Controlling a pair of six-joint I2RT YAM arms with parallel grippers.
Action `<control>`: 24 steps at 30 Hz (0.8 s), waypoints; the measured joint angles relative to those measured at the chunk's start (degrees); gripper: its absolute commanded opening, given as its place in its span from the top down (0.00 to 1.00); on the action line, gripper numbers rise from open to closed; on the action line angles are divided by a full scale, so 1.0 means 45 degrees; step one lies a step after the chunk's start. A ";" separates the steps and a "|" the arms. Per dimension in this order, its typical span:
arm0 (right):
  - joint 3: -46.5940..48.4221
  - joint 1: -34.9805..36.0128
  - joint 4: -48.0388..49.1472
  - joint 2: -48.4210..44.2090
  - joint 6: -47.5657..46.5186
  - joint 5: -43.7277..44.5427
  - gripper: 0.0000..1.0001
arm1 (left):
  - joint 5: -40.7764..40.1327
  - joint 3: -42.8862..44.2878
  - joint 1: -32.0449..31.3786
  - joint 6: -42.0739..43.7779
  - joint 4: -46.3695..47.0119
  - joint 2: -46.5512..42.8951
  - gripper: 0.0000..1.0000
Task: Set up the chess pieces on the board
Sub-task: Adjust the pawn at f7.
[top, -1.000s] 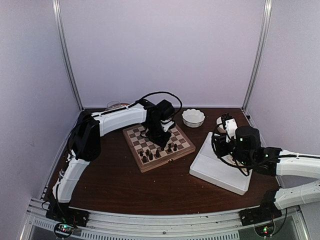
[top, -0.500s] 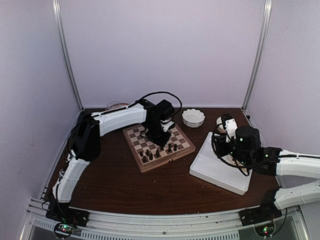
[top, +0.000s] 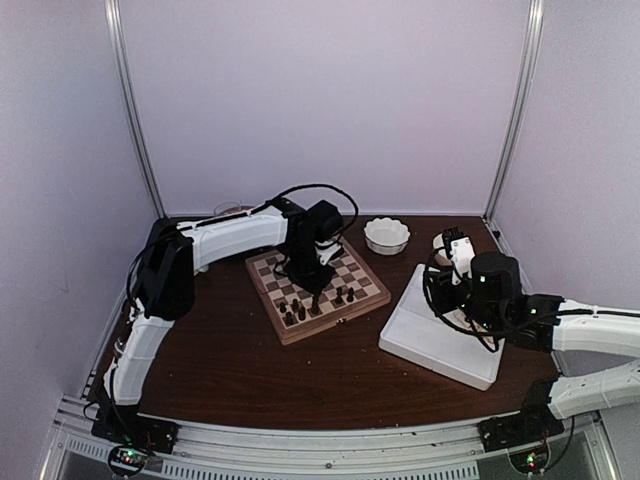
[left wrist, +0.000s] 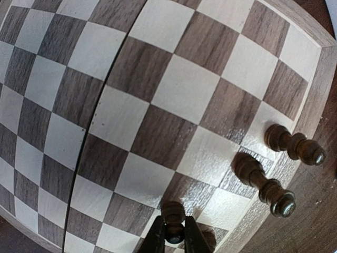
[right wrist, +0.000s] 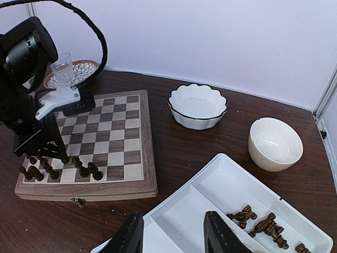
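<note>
I had one board point(top: 368, 283) to work with. It sat left of centre on the table point(top: 300, 385), turned a little, with the clasp side towards me. The left gripper point(left wrist: 172, 235) was clenched on a single dark piece point(left wrist: 172, 212) over the board's near rows. In the left wrist view the piece's round head pointed straight up at the lens, so its long axis ran vertically between the fingers. I could not tell whether its base touched the square. Close by, along the border, two other dark pieces point(left wrist: 291, 145) stood upright on neighbouring squares.

From the right wrist view I counted about eight dark pieces on the board in all. Every one was upright, and they were bunched along the clasp edge too tightly for a sure count.

The right gripper point(right wrist: 176, 234) hung above the white divided tray point(right wrist: 247, 182) with its jaws apart and nothing between them. At least four brown pieces point(right wrist: 242, 214) lay on their sides in the compartment right of the divider, their long axes at mixed angles.

Behind the tray stood two white bowls, one scalloped point(right wrist: 197, 105) and one plain point(right wrist: 275, 143). One glass point(right wrist: 64, 69) stood on one patterned plate point(right wrist: 87, 67) past the board's far corner.
</note>
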 measured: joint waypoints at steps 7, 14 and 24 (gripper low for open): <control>0.0000 0.0000 0.0000 0.0029 -0.0112 0.0000 0.59 | -0.0214 -0.0549 0.0024 0.0078 -0.0053 -0.0355 0.87; 0.0000 0.0000 0.0000 0.0068 -0.0155 0.0000 0.59 | -0.0219 -0.0879 0.0044 0.0078 -0.0063 -0.0559 0.87; 0.0000 0.0000 -0.0005 0.0170 -0.0165 -0.0005 0.59 | -0.0204 -0.1263 0.0053 0.0078 -0.0151 -0.0806 0.87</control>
